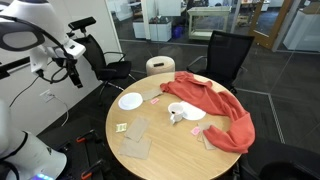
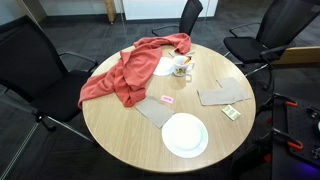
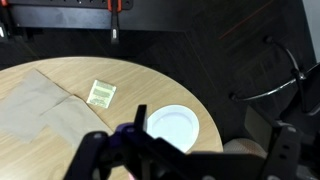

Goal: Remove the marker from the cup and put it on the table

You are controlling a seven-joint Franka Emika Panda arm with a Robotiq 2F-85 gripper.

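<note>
My tool hangs raised off the edge of the round light wooden counter, fingers spread wide, holding nothing. The short orange marker stands in the small pale cup, far across the counter from the tool, just beside the red cloth. Ahead of the tool lie a flat white plate and a small yellowish packet, its print unreadable to me.

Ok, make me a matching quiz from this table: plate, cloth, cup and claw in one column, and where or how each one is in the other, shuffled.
1. plate
2. cloth
3. cup
4. claw

A. holds the marker
B. in the air, off to the side of the table
C. red, hanging over the table's edge
D. white, lying flat on the wood

Pairs: 1-D, 2-C, 3-A, 4-B.
</note>
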